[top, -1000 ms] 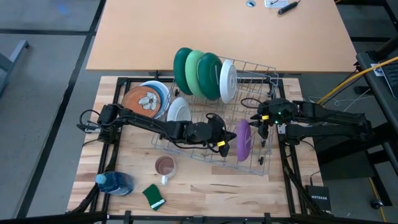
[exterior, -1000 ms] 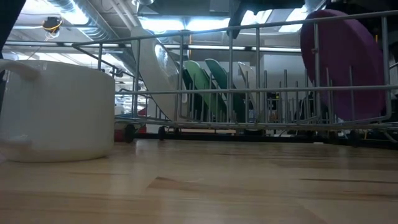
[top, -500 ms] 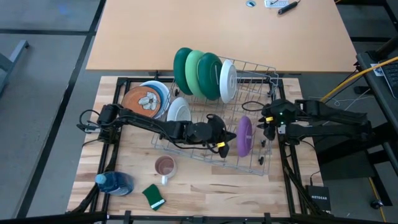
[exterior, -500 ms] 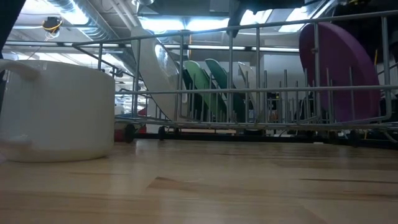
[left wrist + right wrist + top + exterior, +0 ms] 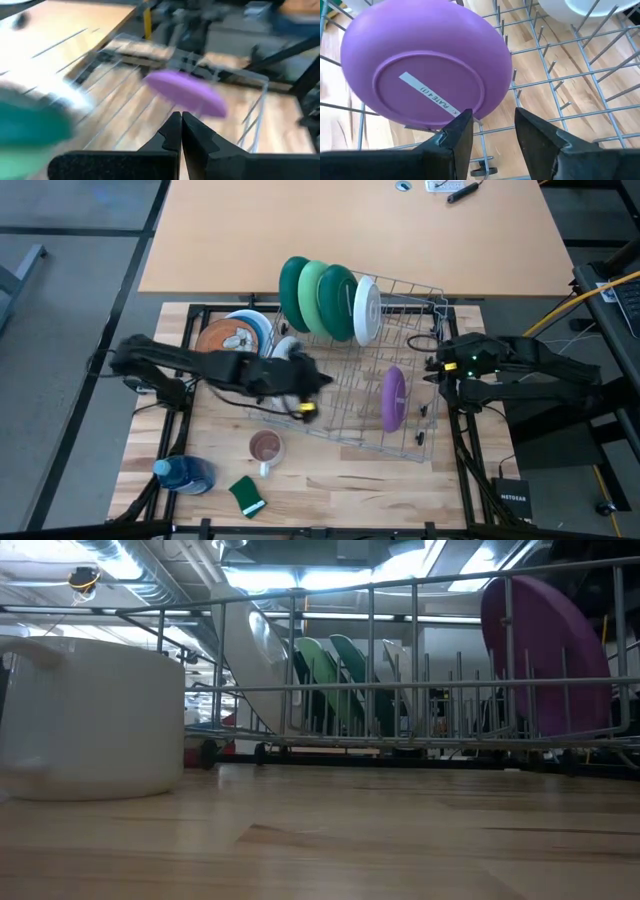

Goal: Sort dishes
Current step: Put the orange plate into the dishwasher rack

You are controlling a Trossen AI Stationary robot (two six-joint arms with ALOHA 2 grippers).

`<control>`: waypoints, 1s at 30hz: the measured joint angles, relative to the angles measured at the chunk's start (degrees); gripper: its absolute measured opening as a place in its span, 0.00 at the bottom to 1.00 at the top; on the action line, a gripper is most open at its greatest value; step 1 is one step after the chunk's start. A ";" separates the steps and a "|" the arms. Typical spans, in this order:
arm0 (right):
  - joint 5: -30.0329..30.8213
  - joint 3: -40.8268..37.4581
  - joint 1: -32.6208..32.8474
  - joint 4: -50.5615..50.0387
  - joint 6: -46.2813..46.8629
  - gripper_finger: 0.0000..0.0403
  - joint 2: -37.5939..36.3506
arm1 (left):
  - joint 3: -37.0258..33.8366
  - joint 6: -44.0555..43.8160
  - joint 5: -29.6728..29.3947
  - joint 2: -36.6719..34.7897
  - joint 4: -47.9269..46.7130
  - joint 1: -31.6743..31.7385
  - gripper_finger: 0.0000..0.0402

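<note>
At the table's left front, a blue bottle [image 5: 183,473] is seen lying on the wood, with a green sponge [image 5: 246,496] and a small mug [image 5: 265,447] just to its right; the mug is also shown large in the low view [image 5: 92,717]; behind them, a stack of plates [image 5: 232,338] topped by an orange patterned one is seen beside the left end of the wire rack [image 5: 400,442]; the left gripper [image 5: 305,408] is held over the rack's left end, close to a white plate [image 5: 287,343] leaning there, and its fingers [image 5: 172,131] are pressed together with nothing between them.

Along the rack's far side a dark green plate [image 5: 293,290], a light green plate [image 5: 316,295], another green plate [image 5: 340,302] and a white plate [image 5: 366,309] are stood on edge in a row; the purple plate [image 5: 393,399] is set upright in the rack's near right part, its underside with a label being shown in the right wrist view [image 5: 427,67]; the right gripper [image 5: 436,372] is held just beside the rack's right edge, its fingers [image 5: 460,131] spread apart and clear of the purple plate.
</note>
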 joint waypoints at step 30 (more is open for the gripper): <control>0.09 0.02 0.00 -0.34 0.35 0.38 -2.83 | -16.54 -33.71 0.80 -10.00 -61.90 1.05 0.01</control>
